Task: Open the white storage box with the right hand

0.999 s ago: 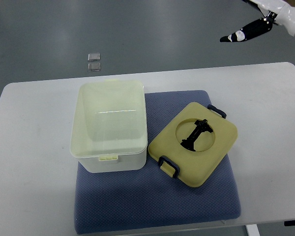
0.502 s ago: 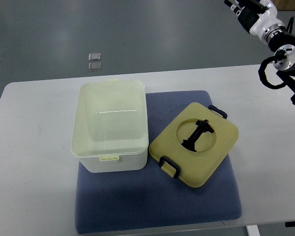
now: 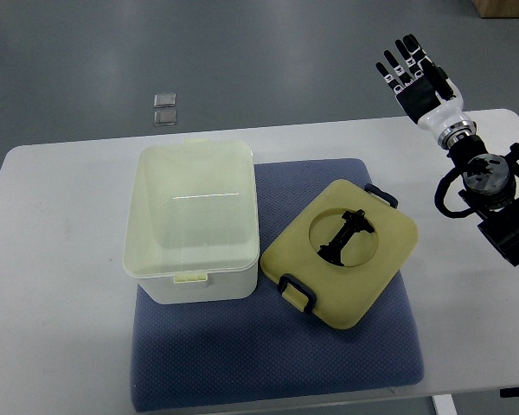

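We see the right hand [image 3: 419,79] with fingers spread past the table's [image 3: 60,346] far right edge, the lid [image 3: 340,252] lying beside the open white storage box [image 3: 193,223].

Bare table [image 3: 60,225] lies left of the open storage box [image 3: 193,222]; lid [image 3: 341,251] crowds its right.

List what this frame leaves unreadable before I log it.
- White storage box: the underside is hidden, top view.
- Right hand: arm cut off by the right edge.
- Yellow lid: underside hidden against the blue mat.
- Two floor squares: too small to identify.
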Motion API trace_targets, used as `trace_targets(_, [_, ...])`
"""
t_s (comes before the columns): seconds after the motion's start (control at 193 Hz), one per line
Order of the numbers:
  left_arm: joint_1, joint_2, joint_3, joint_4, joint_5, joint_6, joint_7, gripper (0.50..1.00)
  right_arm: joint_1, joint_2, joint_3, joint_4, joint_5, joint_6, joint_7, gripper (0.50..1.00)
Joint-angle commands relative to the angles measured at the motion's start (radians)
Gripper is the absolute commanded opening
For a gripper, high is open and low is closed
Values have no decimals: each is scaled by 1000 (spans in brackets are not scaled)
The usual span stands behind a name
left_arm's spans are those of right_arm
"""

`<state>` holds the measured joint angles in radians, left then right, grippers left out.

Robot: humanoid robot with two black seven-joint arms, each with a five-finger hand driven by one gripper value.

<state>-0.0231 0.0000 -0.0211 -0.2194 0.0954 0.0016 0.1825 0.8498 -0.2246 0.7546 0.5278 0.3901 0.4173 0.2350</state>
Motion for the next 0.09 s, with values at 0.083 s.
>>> trace_targets(0.083, [0, 0, 0, 0, 0, 0, 0, 1000, -12, 4, -1, 0, 0, -8, 40, 932])
